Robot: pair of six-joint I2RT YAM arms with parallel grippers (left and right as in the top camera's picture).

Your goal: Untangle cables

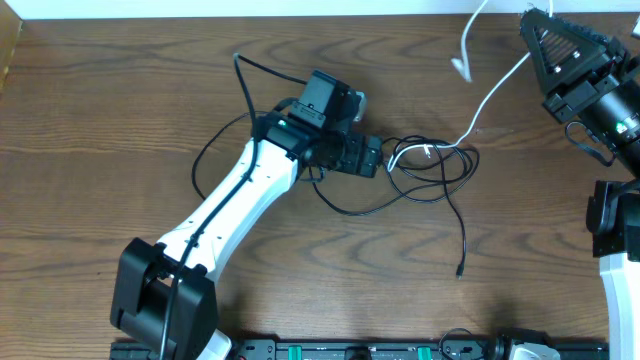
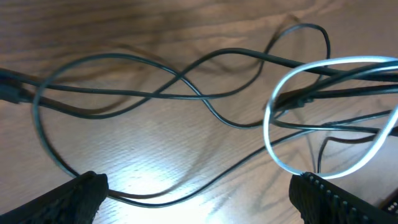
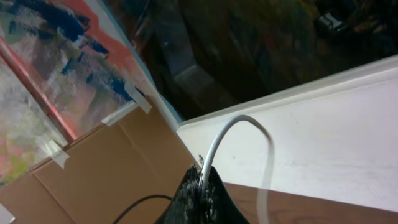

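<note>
on the wooden table (image 1: 100, 150), the white cable (image 1: 495, 95) clamped in the right gripper (image 3: 202, 183) is judged not yet freed from the black cable (image 2: 180, 78) under the spread-apart left gripper (image 2: 199, 190).

The left arm (image 1: 250, 195) is a long white shell with black blocks at its joints, a thin black wire (image 1: 215, 215) running along its top and a boxy black base (image 1: 160, 300) at the near left. A black box-shaped camera (image 1: 325, 98) is mounted by its wrist, and its fingers (image 2: 65, 198) are black with fine ridges. The right arm (image 1: 622, 300) is white at the near end, then black, with a black cylinder (image 1: 610, 105) banded in white, a looped black wire (image 1: 585, 135) and a ridged, triangular black finger (image 1: 565, 45).
</note>
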